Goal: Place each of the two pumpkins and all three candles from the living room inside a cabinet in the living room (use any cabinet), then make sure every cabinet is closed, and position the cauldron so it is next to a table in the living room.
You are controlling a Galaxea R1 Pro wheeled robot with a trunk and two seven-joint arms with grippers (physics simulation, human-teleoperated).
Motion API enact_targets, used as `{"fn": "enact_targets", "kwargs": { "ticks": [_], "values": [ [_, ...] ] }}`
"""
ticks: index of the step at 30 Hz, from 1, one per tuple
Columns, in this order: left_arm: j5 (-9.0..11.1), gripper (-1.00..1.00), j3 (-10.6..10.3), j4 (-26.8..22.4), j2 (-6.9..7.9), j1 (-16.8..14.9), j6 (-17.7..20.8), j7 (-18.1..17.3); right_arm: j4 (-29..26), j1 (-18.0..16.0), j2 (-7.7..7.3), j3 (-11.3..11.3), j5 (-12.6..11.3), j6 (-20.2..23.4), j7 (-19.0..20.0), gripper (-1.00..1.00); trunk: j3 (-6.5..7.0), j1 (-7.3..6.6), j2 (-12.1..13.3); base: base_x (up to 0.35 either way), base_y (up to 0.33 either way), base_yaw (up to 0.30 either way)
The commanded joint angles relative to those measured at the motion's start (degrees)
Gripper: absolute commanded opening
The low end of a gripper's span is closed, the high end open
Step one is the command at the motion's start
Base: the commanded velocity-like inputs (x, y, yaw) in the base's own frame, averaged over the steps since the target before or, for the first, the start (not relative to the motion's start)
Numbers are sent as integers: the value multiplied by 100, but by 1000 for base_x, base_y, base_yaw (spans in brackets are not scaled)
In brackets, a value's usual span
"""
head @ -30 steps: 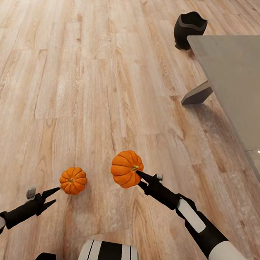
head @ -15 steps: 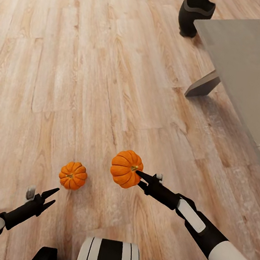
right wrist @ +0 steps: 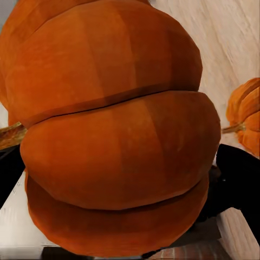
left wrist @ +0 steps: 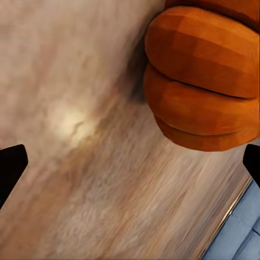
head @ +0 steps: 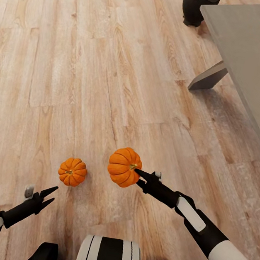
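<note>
Gripping one pumpkin (head: 124,166) at its stem side, the right gripper (head: 138,177) is holding it above the wood floor (head: 92,78). Second pumpkin (head: 72,171) is lying on floor just beside, in front of left gripper (head: 48,195), whose fingers are spreading wide w/ nothing between. Cauldron (head: 199,6) is standing near the table (head: 250,61) corner.
</note>
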Motion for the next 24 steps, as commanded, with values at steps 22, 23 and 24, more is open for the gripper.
{"fn": "enact_targets", "kwargs": {
  "ticks": [22,23,24],
  "values": [
    [74,100,6,-297,54,-7,67,-19,-2954,661,-584,1,-1097,-117,-1742,-100,-114,12,-8,0,0,0],
    [76,100,11,-296,57,-8,67,-23,-2949,661,-580,3,-1095,-118,-1748,-100,-114,12,-8,0,0,0],
    [77,100,12,-296,59,-9,67,-24,-2948,661,-577,4,-1093,-118,-1754,-100,-114,12,-8,0,0,0]
  ]
}}
